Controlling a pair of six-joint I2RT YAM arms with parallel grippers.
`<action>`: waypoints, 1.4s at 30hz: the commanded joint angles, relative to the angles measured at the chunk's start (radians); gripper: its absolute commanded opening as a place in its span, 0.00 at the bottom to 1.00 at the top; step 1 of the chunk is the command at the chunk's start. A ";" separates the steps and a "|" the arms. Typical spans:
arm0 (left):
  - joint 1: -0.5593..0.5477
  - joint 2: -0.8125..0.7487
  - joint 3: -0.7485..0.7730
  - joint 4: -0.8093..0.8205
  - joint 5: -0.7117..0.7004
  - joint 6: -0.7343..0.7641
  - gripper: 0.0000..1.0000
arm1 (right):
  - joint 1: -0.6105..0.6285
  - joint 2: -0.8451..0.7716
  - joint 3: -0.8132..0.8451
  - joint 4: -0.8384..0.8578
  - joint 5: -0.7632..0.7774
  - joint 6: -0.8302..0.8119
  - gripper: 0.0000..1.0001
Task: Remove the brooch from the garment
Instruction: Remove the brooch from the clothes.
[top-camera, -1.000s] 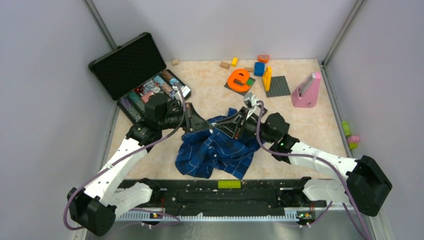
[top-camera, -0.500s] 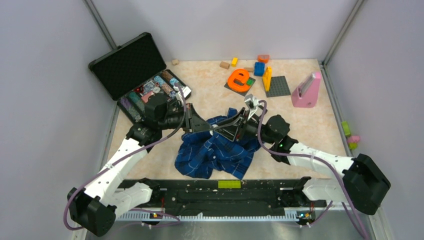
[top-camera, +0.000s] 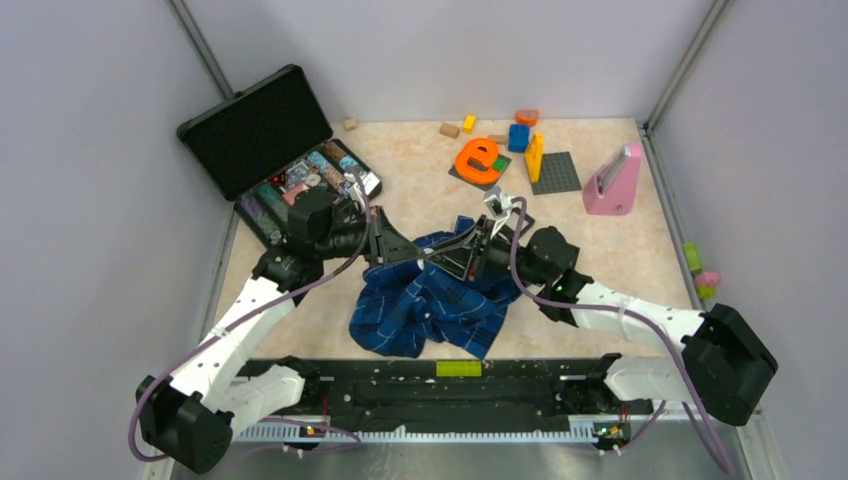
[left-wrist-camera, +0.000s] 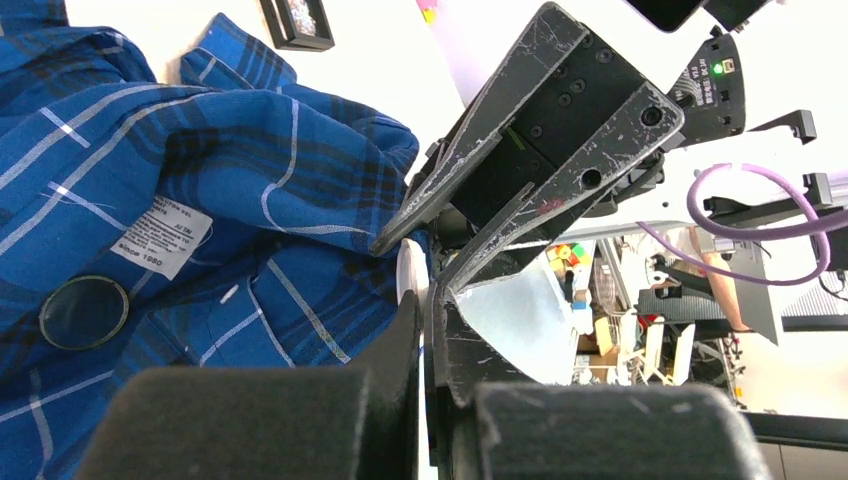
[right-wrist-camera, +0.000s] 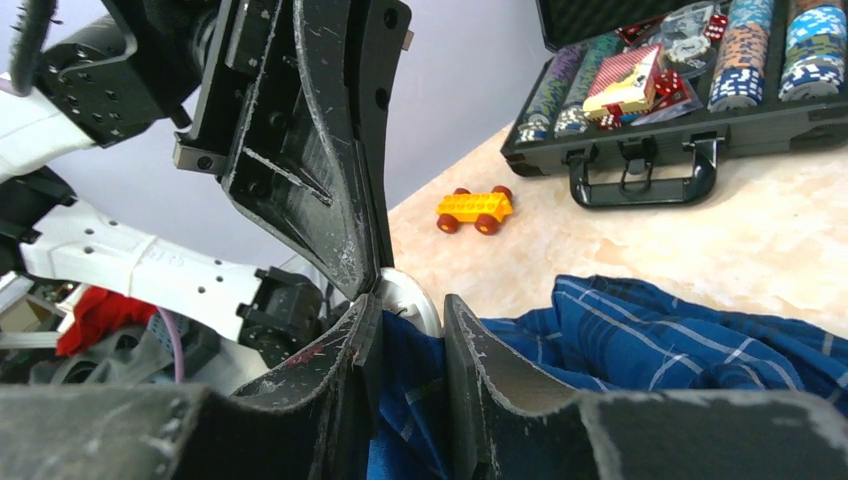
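Note:
The garment (top-camera: 430, 300), a dark blue plaid shirt, lies crumpled mid-table, its upper edge lifted between both grippers. In the left wrist view a small dark disc sits on the cloth beside a white label, well away from the fingers. My left gripper (left-wrist-camera: 428, 297) (top-camera: 418, 256) is shut, its tips against the shirt's raised edge. My right gripper (right-wrist-camera: 412, 300) (top-camera: 447, 254) meets it tip to tip and is closed on a fold of the blue cloth. The brooch, a white round disc (right-wrist-camera: 405, 298), shows edge-on right at those tips.
An open black case (top-camera: 300, 180) of poker chips stands at the back left. An orange letter (top-camera: 478, 158), coloured blocks (top-camera: 520, 135) and a pink wedge (top-camera: 612, 180) sit at the back. A yellow toy car (right-wrist-camera: 475, 208) lies near the case.
My right gripper has shifted slightly at the shirt's raised edge, and its jaw width has varied a little. The left arm and the shirt have barely moved.

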 joint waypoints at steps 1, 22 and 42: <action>-0.009 -0.034 0.032 0.149 0.069 -0.041 0.00 | 0.036 0.005 0.057 -0.228 0.031 -0.126 0.27; 0.000 -0.025 0.067 0.017 0.020 0.068 0.00 | 0.027 -0.108 0.119 -0.557 0.009 -0.400 0.34; -0.066 -0.083 -0.186 0.255 -0.028 0.147 0.62 | -0.085 -0.066 0.042 -0.337 -0.145 -0.138 0.00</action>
